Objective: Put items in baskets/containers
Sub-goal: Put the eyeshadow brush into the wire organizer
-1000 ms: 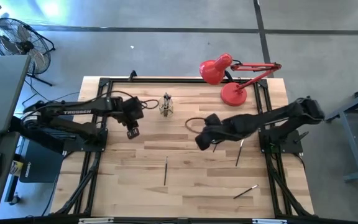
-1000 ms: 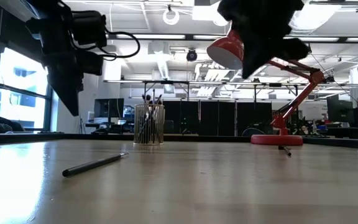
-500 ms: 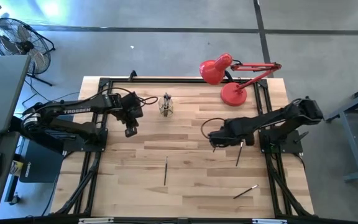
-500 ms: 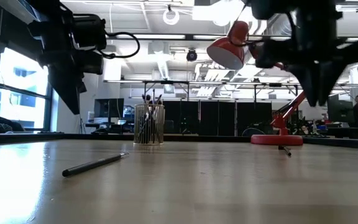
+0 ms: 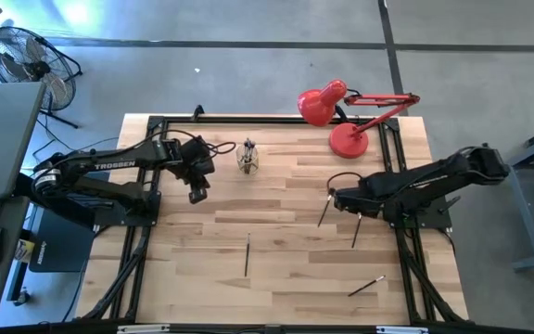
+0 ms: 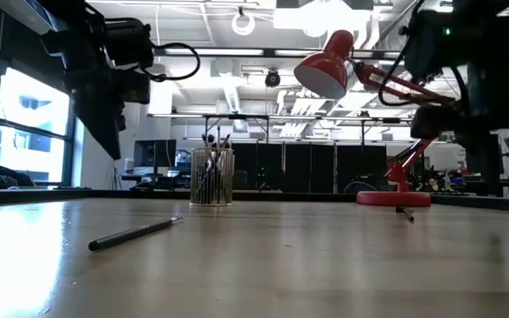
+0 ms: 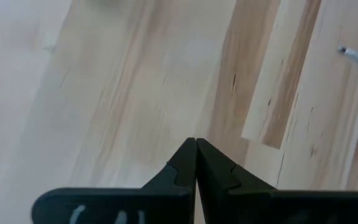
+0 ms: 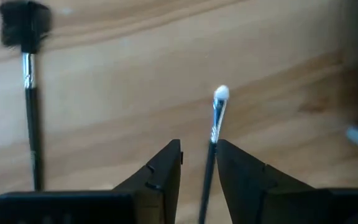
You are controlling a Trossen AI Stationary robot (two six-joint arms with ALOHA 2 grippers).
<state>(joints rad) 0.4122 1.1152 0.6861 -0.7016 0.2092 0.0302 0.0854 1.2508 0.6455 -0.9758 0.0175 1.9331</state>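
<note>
A small clear cup [image 5: 247, 160] stands at the table's far middle with several dark sticks upright in it [image 6: 211, 177]. More sticks lie flat on the wood [image 5: 247, 255] [image 5: 357, 229] [image 5: 367, 285]. My right gripper [image 8: 199, 149] hangs open, pointing down, just above another stick [image 5: 324, 211]. The white-tipped end of that stick [image 8: 221, 94] runs out between the two fingers, which stand on either side of it without touching. A brush with a dark head [image 8: 28, 74] lies beside it. My left gripper [image 7: 196, 142] hovers shut above bare wood, left of the cup [image 5: 197, 194].
A red desk lamp [image 5: 349, 139] stands at the far right, its head [image 5: 321, 104] reaching toward the middle. Black frame rails run along the table's sides [image 5: 137, 241]. Bare wood lies between the two arms and along the near edge.
My right gripper has moved toward the table's right edge and sunk toward the wood, rolling about its own pointing line. Its fingers have opened. It now hangs over the white-tipped stick.
</note>
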